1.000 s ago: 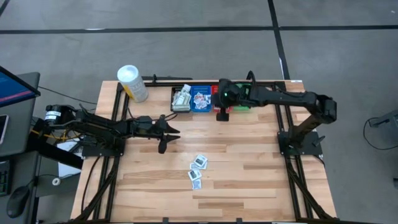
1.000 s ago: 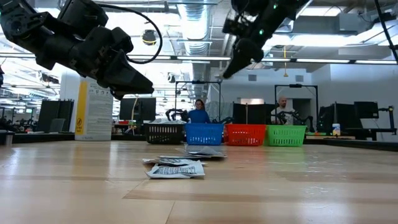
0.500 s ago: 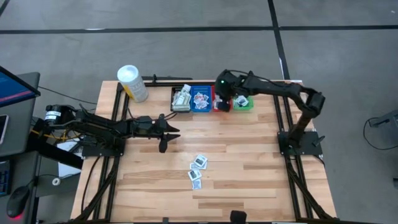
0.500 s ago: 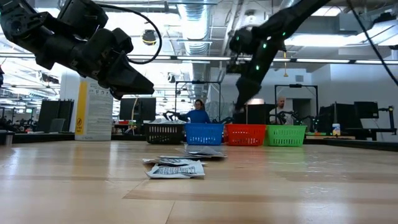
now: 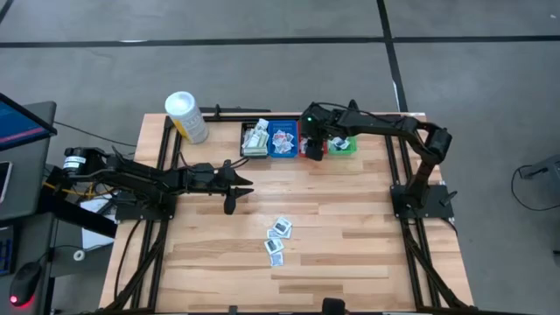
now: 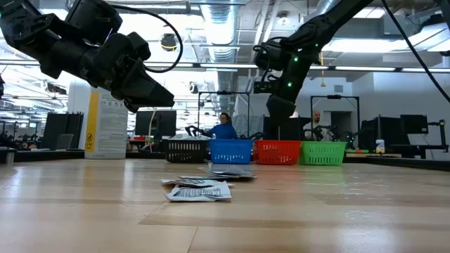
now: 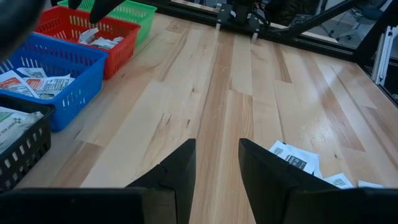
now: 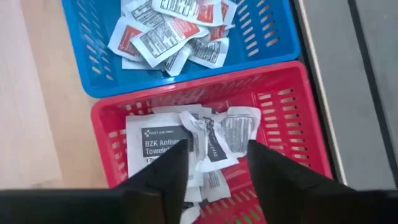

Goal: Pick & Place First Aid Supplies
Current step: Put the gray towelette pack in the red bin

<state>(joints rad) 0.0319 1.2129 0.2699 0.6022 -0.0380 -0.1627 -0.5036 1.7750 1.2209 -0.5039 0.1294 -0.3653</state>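
we see the right gripper (image 8: 212, 163), fingers apart and empty, above the red plastic mesh bin (image 8: 111, 119); its white flat packets (image 8: 163, 146) could snag. left gripper (image 7: 216, 163) waits parted beside loose packets (image 5: 277, 238).

"BZK Antis…" on packet (image 8: 160, 144)

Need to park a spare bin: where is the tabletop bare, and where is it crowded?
Bare wood lies between the loose packets and the right arm's base, also along the near edge. Crowded: the back edge, with black, blue, red and green bins under the right gripper.
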